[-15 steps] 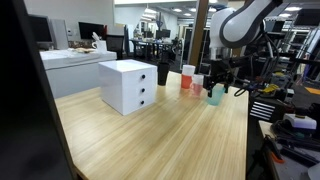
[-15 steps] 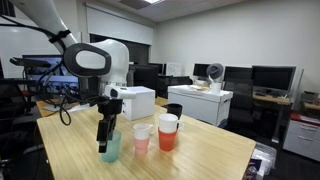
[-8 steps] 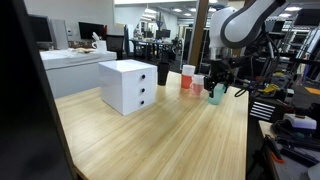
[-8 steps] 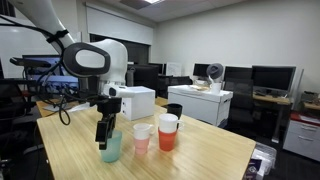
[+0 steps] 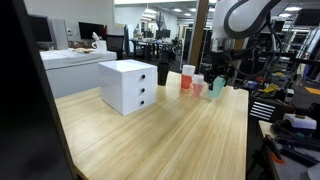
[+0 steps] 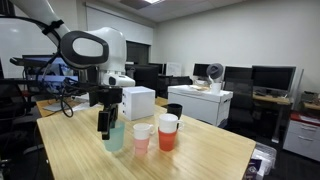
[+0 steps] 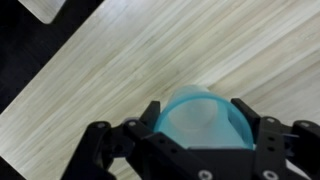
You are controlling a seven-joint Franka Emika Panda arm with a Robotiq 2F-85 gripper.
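Robot's hand (image 7: 198, 110) is clamped around a translucent teal cup (image 7: 205, 128), holding it just above the wooden desk (image 6: 200, 160), beside a pink cup (image 6: 142, 139) and a red cup (image 6: 166, 136).

White rounded arm (image 6: 88, 46); black claw (image 6: 106, 124); dark cables (image 6: 67, 104) hanging alongside

Cup (image 7: 205, 118): a translucent teal tumbler, standing upright with its open mouth facing up. It is sitting squarely between the jaws of the gripper (image 7: 198, 112), which are pressing on opposite sides of its upper wall. In both exterior views the cup (image 6: 116, 140) (image 5: 217, 93) is reaching down below the fingertips, its lower body showing free.
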